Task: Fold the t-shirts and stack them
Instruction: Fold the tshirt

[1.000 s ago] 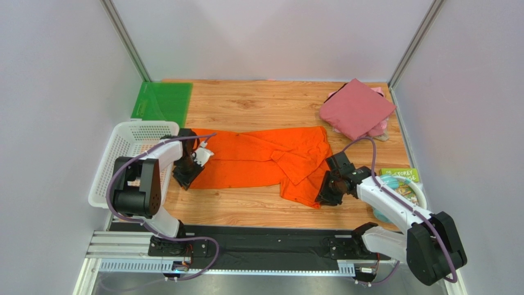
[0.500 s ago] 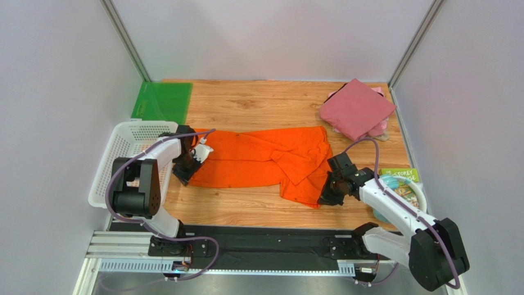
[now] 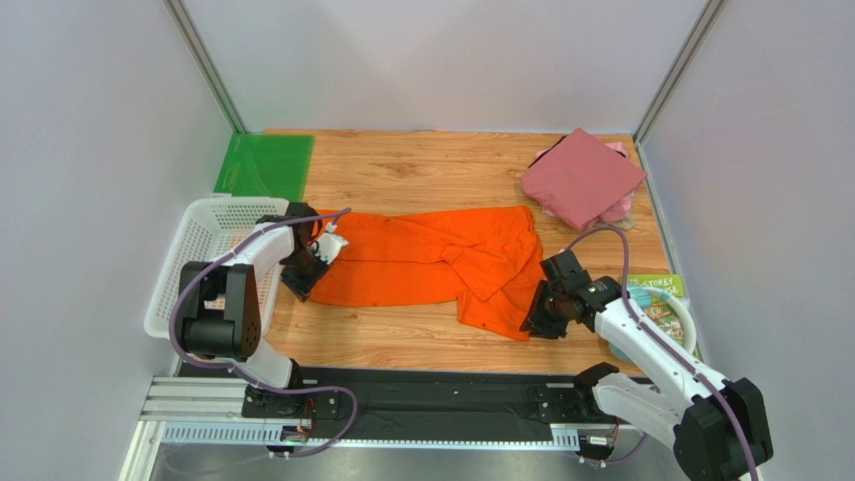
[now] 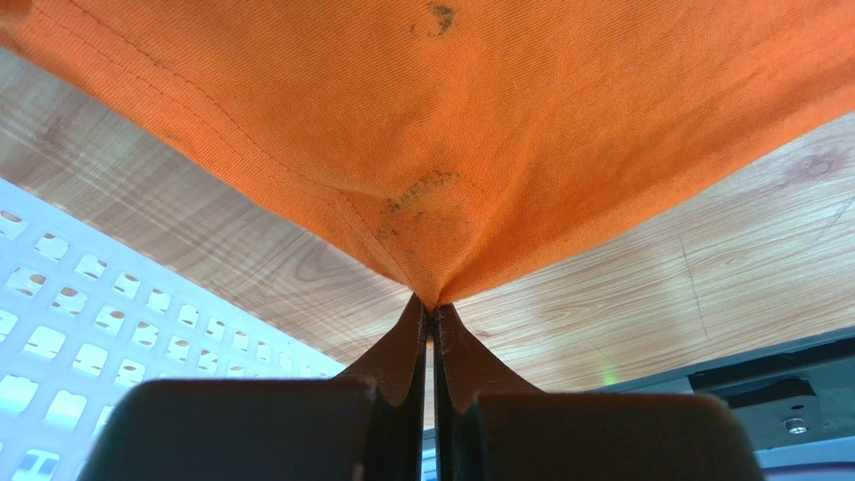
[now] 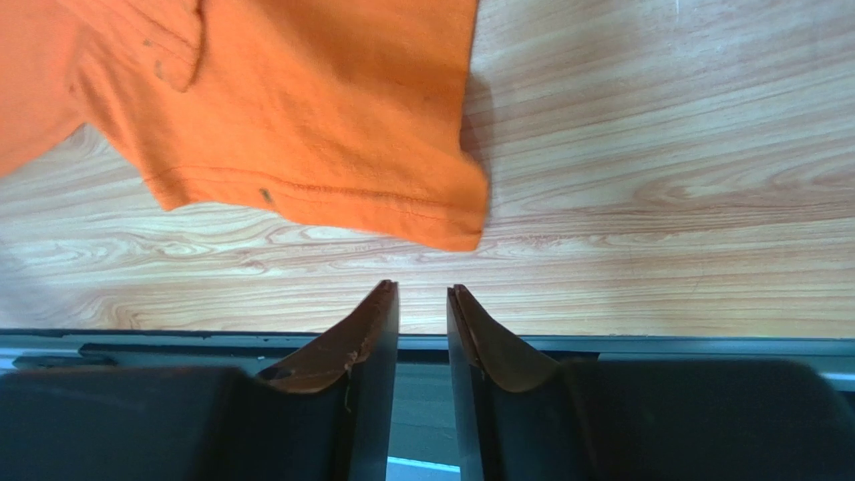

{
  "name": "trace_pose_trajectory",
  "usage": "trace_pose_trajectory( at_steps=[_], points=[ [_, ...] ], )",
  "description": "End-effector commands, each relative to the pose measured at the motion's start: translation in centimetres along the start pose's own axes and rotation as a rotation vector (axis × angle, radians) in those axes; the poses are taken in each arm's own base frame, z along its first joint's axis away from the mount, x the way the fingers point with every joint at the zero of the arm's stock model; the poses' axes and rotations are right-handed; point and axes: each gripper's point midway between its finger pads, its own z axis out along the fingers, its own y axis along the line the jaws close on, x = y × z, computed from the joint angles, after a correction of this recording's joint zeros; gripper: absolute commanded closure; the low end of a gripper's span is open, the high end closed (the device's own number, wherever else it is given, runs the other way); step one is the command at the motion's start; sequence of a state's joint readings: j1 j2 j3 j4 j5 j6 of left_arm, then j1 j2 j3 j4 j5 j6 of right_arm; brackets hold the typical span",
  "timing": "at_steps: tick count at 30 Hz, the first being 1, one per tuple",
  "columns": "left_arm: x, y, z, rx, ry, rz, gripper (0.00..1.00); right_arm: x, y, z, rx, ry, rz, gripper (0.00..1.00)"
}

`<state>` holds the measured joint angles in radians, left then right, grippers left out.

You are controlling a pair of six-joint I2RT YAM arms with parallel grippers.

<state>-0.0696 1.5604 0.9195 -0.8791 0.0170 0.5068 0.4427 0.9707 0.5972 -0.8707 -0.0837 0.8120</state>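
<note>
Bench (image 3: 421, 170): wooden top, carrying all the garments.
Orange t-shirt (image 3: 421, 266): spread across the centre from 9 to 3 o'clock, with loose folds at the 4 o'clock end.
Basket (image 3: 201, 241): white mesh, at the 9 o'clock edge.
Green sheet (image 3: 266, 165): flat in the 11 o'clock corner.
Maroon t-shirt (image 3: 582, 175): folded square at 2 o'clock, resting on the pink t-shirt (image 3: 622, 208).
Pink t-shirt: only its edges show beneath.
Left end effector (image 4: 432, 306): clamped on the orange t-shirt's 9 o'clock corner, the cloth tented upward.
Right end effector (image 5: 421, 293): jaws narrowly parted, gripping nothing, just clear of the hem at 4 o'clock.
</note>
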Motion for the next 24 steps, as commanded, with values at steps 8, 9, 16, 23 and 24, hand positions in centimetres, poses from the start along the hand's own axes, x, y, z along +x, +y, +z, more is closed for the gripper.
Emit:
trace_pose_trajectory(
  at_steps=[8, 9, 16, 23, 24],
  points=[
    [-0.5, 0.0, -1.0, 0.008, -0.046, 0.012, 1.0, 0.8, -0.1, 1.9, 0.022, 0.07, 0.007, 0.58],
    [-0.5, 0.0, -1.0, 0.008, -0.045, 0.012, 1.0, 0.8, -0.2, 2.1, 0.031, 0.075, 0.002, 0.6],
    [-0.5, -0.2, -0.8, 0.016, -0.045, 0.011, 1.0, 0.1, -0.2, 2.8, 0.061, 0.073, -0.015, 0.63],
    [-0.3, -0.4, -0.6, 0.027, -0.039, 0.012, 1.0, -0.3, -0.4, 3.4, 0.082, 0.065, -0.023, 0.63],
    [-0.3, -0.5, -0.7, 0.028, -0.038, 0.012, 1.0, -0.4, -0.4, 3.4, 0.083, 0.061, -0.022, 0.64]
  ],
)
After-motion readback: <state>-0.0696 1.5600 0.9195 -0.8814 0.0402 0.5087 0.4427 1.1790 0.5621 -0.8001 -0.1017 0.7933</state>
